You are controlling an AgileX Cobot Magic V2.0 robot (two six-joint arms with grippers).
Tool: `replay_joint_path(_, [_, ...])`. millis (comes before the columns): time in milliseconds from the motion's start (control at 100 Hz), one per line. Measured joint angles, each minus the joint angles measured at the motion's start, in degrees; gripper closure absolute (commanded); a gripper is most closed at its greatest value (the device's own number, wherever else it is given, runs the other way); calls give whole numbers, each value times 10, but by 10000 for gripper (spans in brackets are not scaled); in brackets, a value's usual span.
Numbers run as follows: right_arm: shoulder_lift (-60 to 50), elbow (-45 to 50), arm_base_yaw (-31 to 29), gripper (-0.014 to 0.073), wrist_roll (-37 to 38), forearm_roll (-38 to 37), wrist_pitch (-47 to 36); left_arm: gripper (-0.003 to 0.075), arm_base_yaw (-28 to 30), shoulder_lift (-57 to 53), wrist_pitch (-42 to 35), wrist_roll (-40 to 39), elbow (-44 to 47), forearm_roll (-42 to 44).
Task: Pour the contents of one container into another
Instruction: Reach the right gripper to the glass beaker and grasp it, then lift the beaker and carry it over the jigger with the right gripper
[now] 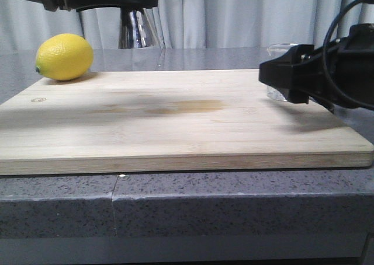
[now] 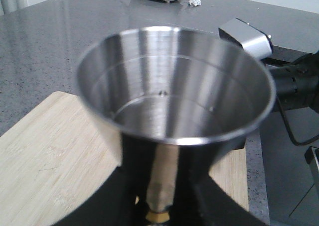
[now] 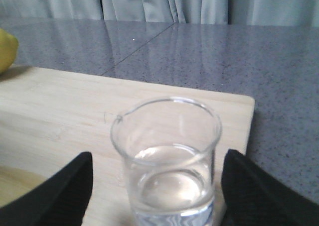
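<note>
While the left claw grips the steel jigger lifted above the wooden board, the right claw stands spread around the glass beaker on the board, not yet grasped, so pouring remains undone.

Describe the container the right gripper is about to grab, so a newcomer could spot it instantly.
Find the wooden board; at its far right corner stands a small glass beaker between the open right gripper. Unlike the steel cup and lemon, it's transparent, with a pouring lip.
</note>
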Motion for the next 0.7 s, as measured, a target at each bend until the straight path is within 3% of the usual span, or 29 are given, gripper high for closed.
replay_joint_path(590, [43,-36,-16,109,-7,-10,0,740,0,0,4,-13,0,13])
replay_joint_path(700, [43,-36,-16,172,-7,-11,0,740,0,0,4,-13,0,14])
